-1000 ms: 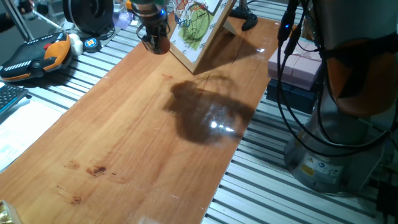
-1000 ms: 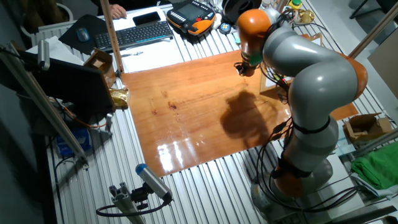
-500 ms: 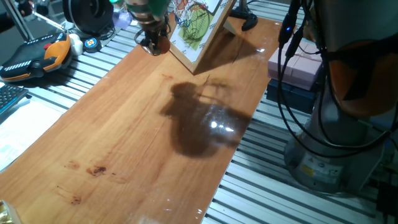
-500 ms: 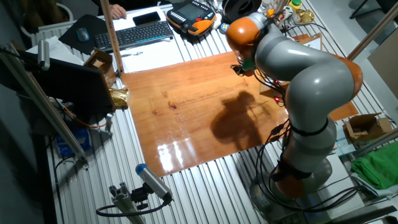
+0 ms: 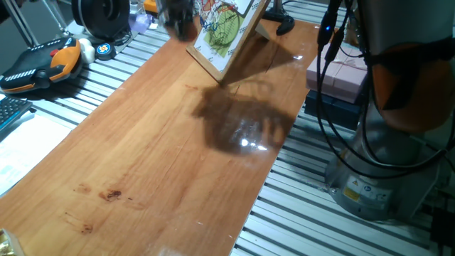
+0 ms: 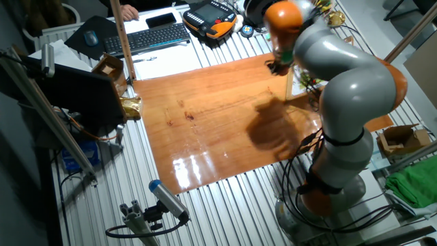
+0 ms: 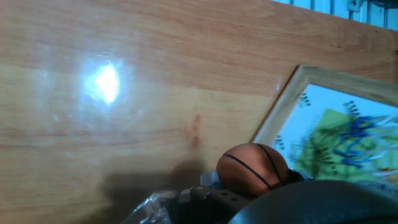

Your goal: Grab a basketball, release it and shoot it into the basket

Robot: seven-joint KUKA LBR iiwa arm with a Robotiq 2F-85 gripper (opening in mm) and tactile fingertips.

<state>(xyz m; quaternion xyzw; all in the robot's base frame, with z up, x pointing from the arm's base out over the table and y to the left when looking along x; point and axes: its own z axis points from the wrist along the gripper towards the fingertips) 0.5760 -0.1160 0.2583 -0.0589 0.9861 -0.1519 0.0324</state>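
Observation:
The basketball (image 7: 250, 168), a small orange ball with dark seams, fills the bottom of the hand view, held in my gripper (image 7: 245, 190). In one fixed view my gripper (image 5: 178, 18) is a blur at the table's far end, just left of the tilted wood-framed board (image 5: 226, 39). The basket (image 5: 226, 8), an orange-red hoop, shows at the board's top edge. From the other side, my gripper (image 6: 278, 65) hangs over the far right part of the table beside the board. The board's wooden frame (image 7: 281, 111) and green drawing (image 7: 339, 140) lie close under the hand.
An orange-and-black device (image 5: 43, 62) and a black spool (image 5: 99, 18) lie left of the wooden table (image 5: 142, 156). A pink box (image 5: 340, 75), cables and the robot base (image 5: 380, 171) stand on the right. A keyboard (image 6: 153, 37) and cardboard box (image 6: 109, 68) sit beyond the table.
My gripper has risen and swung toward the far end of the table, closer to the board's top, with the ball still in it. Its shadow on the table has shifted right.

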